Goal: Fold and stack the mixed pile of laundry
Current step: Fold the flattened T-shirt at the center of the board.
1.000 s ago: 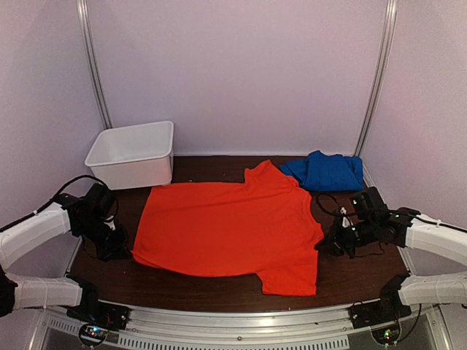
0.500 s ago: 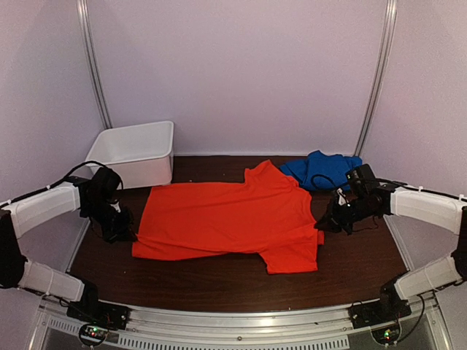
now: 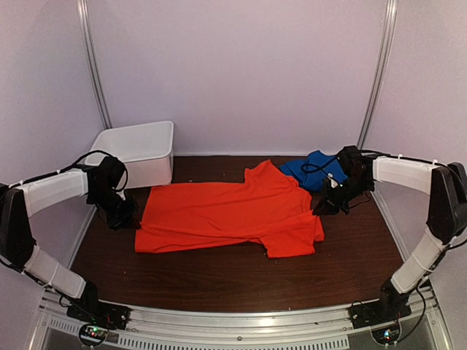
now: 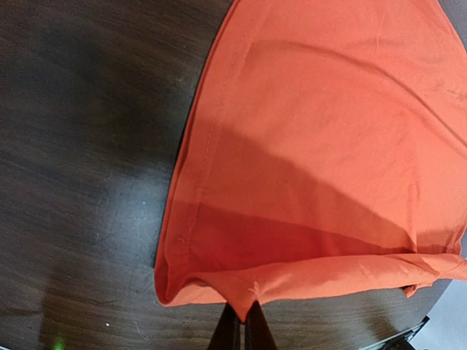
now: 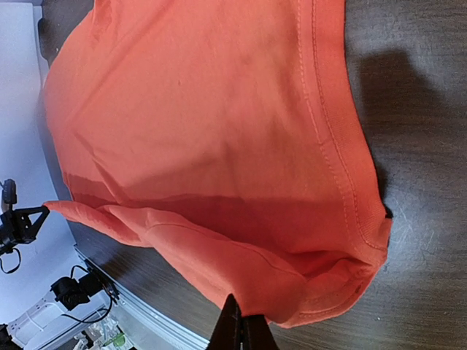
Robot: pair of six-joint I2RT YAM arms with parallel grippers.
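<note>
Left gripper point(image 4: 240, 318) and right gripper point(image 5: 236, 318) pinch the orange-red T-shirt point(image 3: 233, 211).

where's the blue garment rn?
Top view: the blue garment sits bunched at the far right of the table, near its back edge, just beyond the far right corner of the orange T-shirt.

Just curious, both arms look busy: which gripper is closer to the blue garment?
Right. The right gripper sits close beside the blue garment; the left gripper is across the orange shirt.
</note>
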